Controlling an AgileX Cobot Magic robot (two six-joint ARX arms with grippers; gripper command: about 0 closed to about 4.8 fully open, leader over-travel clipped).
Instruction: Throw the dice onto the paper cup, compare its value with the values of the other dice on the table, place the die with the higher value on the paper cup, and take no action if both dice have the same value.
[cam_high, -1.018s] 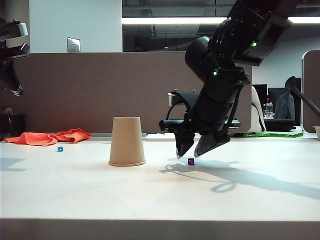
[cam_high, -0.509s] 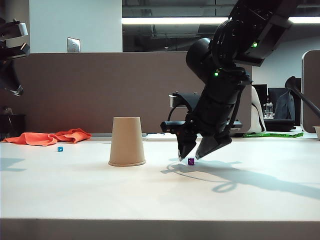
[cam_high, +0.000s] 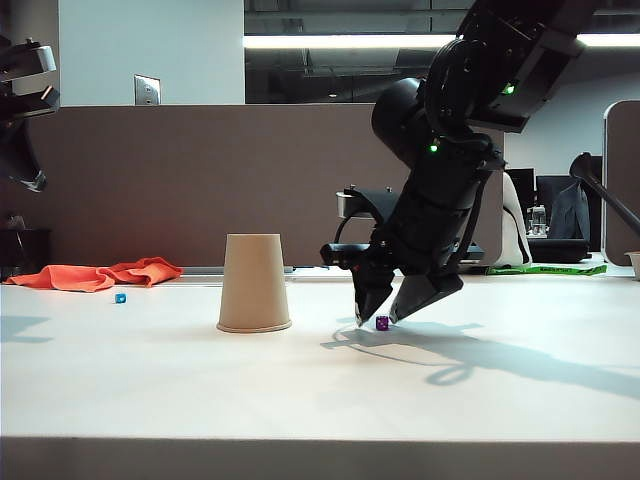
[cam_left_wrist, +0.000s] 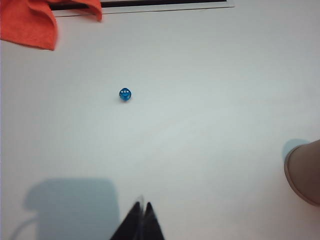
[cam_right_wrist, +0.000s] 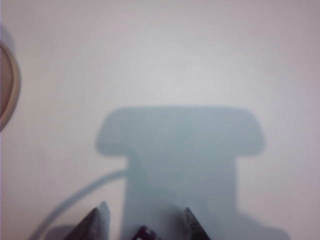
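purple die (cam_right_wrist: 145, 233): cut off by the right wrist frame's edge, only a dark sliver between the right gripper (cam_right_wrist: 142, 222) fingers; pips unreadable
purple die in exterior view: too small to read its face
blue die (cam_left_wrist: 125, 94): pale pips visible on top face, count unclear; just a speck in the exterior view
paper cup (cam_left_wrist: 305, 172): clipped by frame edge in both wrist views, only part of rim shows
left gripper (cam_left_wrist: 141, 220): only the fingertips show in the left wrist view, pressed together
orange cloth (cam_left_wrist: 30, 22): cut off at frame corner
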